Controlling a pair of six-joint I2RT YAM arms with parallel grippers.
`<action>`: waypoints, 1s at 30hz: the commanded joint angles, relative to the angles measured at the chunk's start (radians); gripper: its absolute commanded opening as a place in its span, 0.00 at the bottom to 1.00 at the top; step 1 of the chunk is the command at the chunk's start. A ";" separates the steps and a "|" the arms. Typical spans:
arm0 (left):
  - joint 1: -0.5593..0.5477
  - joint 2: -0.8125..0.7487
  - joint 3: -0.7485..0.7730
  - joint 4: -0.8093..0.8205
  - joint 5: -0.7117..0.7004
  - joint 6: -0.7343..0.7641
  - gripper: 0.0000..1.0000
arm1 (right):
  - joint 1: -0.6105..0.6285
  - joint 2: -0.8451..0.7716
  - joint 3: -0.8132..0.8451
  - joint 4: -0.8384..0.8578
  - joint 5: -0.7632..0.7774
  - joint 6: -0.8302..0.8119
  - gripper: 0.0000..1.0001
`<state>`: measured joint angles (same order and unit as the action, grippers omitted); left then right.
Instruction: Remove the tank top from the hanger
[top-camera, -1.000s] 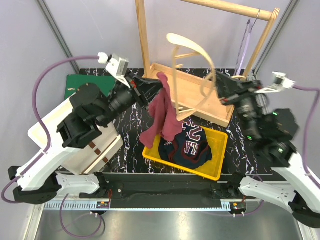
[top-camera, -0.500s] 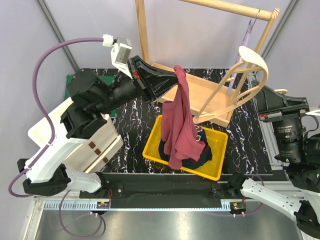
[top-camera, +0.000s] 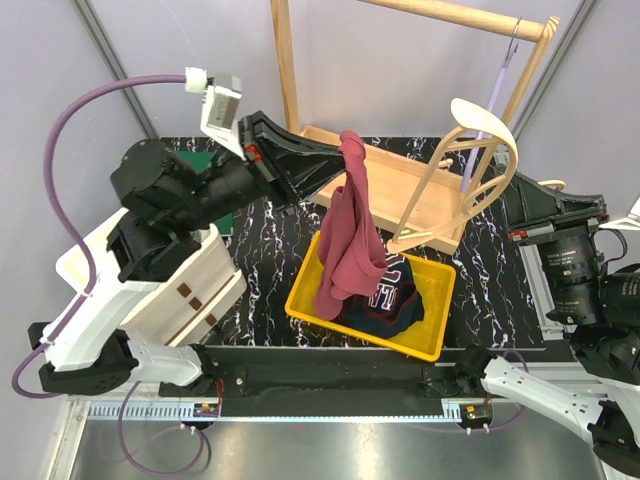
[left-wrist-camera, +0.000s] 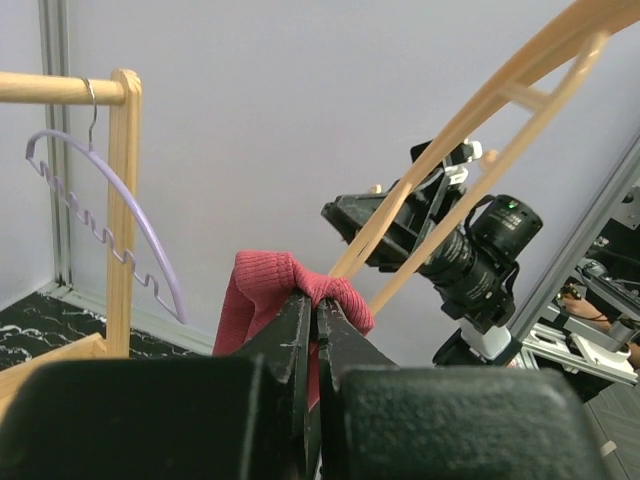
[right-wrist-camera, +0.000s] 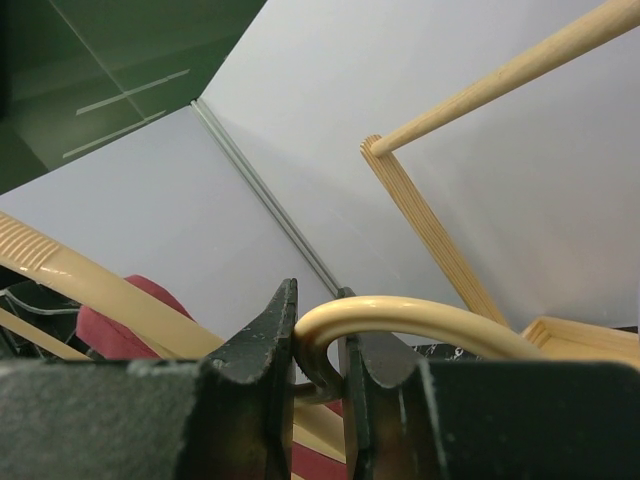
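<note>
A: Well, where does the tank top (top-camera: 348, 235) sit right now?

B: It hangs from the left fingers (left-wrist-camera: 316, 303), which are pressed together on a bunched fold at its top edge. Seen from above, its long axis runs from that pinch towards 6 o'clock, and its lower end drapes into the yellow bin (top-camera: 430, 335) on the bench (top-camera: 490, 290), over a dark jersey (top-camera: 395, 290).

A: And the hanger (top-camera: 480, 125)?

B: It's at about 2 o'clock from the cloth. The right fingers (right-wrist-camera: 318, 302) are clamped on its hook, and it is tilted in front of the wooden rack (top-camera: 285, 70). Its lower tip comes just beside the cloth, and I can't tell whether they touch. No strap seems to be looped over either shoulder.

A: So the removal is nearly done?

B: I'd judge so. The left arm is the nearer one, since it carries the garment. What matters next is that the bin lies straight below the pinch, with the hanger off to the 3 o'clock side. Lowering and letting go should drop the garment in cleanly, as long as the hanger tip keeps away.
</note>
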<state>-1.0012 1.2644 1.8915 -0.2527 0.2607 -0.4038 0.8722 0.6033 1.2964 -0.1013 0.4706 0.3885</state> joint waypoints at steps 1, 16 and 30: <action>-0.001 -0.063 0.054 0.078 0.011 -0.004 0.00 | -0.004 0.003 0.000 0.029 0.014 -0.011 0.00; 0.016 0.010 -0.167 0.041 -0.135 0.049 0.00 | -0.004 -0.004 -0.025 0.028 0.007 0.023 0.00; 0.062 0.054 -0.334 0.065 -0.048 -0.016 0.00 | -0.004 -0.040 -0.034 0.011 0.023 0.018 0.00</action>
<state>-0.9344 1.3998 1.6741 -0.2813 0.1871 -0.3965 0.8722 0.5751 1.2610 -0.1116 0.4732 0.4004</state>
